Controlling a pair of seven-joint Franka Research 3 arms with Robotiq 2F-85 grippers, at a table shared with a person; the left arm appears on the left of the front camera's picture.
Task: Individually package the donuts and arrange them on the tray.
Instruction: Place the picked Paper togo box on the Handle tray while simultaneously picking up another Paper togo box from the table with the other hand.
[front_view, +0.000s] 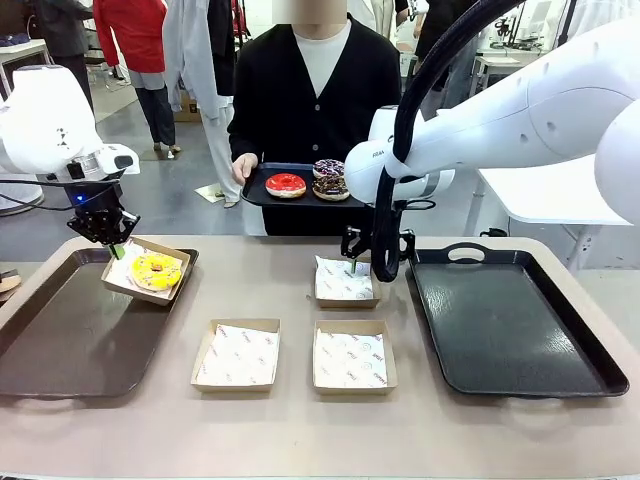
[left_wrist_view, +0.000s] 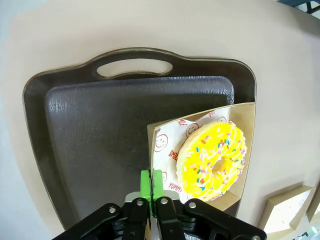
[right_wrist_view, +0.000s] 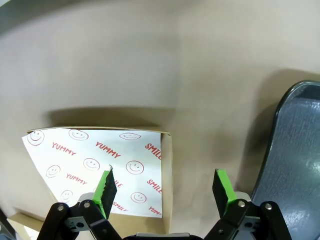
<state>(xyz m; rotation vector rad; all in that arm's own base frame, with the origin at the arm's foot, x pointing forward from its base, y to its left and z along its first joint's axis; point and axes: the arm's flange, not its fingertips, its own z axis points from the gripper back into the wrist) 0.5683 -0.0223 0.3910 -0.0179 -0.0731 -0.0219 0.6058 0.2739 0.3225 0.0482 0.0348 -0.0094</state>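
- Red print on the white paper liner (right_wrist_view: 95, 160) under your right gripper (right_wrist_view: 164, 176) reads "YUMMY" and "SMILE", with small smiley faces between the words.
- In the left wrist view the same print is on the paper beside the yellow donut (left_wrist_view: 212, 160). There you can read only "YUMM" and "SMI", because the donut covers the rest.
- Your left gripper (left_wrist_view: 151, 175) has its green pads (left_wrist_view: 145, 182) pressed together on the left wall of the cardboard box (left_wrist_view: 247, 150), which carries this sprinkled yellow donut.
- In the front view this box hangs tilted over the far right corner of the left tray (front_view: 60, 350). I cannot tell if it touches the rim.
- Your right gripper is spread wide. One finger (right_wrist_view: 106, 187) is over the liner of the far middle box (front_view: 343, 280) and the other is over the bare table (front_view: 300, 430), with the box wall between them. The right tray (front_view: 520, 320) lies just beside.
- A lined box (front_view: 238, 355) and a second lined box (front_view: 350, 357) stand side by side nearer to you.
- The person (front_view: 310, 90) at the far side holds a black tray (front_view: 255, 190) with the red donut (front_view: 286, 184), the purple donut (front_view: 328, 168) and the chocolate donut (front_view: 331, 188).
- The right arm (front_view: 500, 125) passes in front of this tray and hides its right end.
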